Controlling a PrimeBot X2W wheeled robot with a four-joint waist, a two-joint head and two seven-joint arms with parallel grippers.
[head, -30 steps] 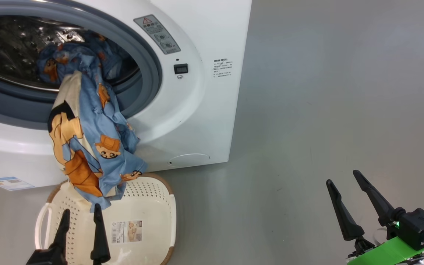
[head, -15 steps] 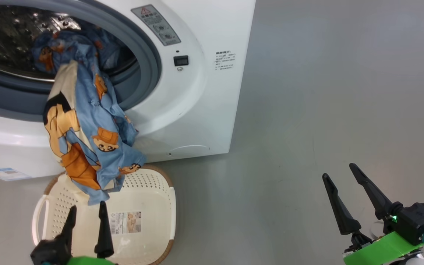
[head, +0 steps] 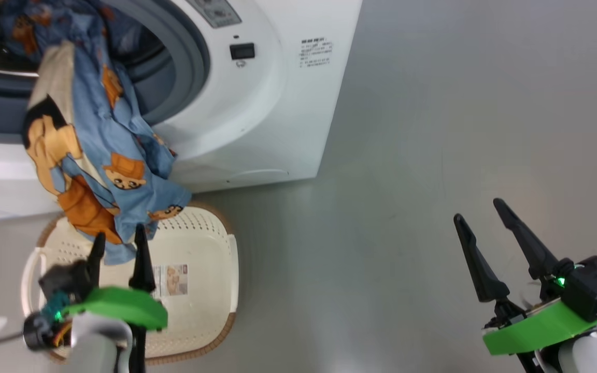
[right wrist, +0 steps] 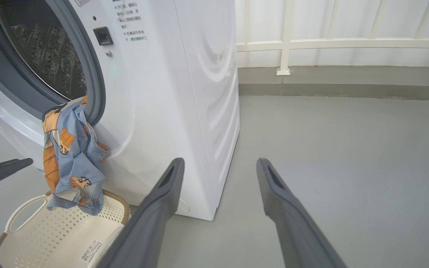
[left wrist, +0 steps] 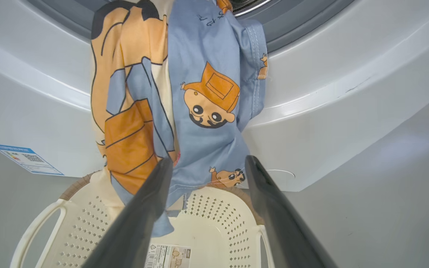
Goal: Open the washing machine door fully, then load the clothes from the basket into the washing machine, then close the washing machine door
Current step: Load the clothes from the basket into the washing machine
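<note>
The white washing machine [head: 257, 109] stands with its round opening uncovered; the washing machine door is out of view. The clothes [head: 96, 155], light blue with orange figures, lie partly in the drum and hang down the front into the cream basket [head: 210, 290] on the floor. My left gripper [head: 119, 239] is open over the basket, fingertips at the hanging hem. In the left wrist view the clothes [left wrist: 207, 111] hang just beyond the left gripper [left wrist: 207, 162], above the basket [left wrist: 218, 208]. My right gripper [head: 477, 210] is open and empty, far right over bare floor.
The right wrist view shows the right gripper [right wrist: 221, 162] facing the washing machine's corner [right wrist: 199, 111], with the clothes [right wrist: 69, 149] and basket [right wrist: 50, 230] at the left. A white railing and low kerb [right wrist: 311, 78] run behind. Grey floor [head: 433, 129] spreads to the right.
The head camera has tilted, sliding the machine up and left. My left gripper has come down from over the basket to the hanging hem. The right gripper has barely moved.
</note>
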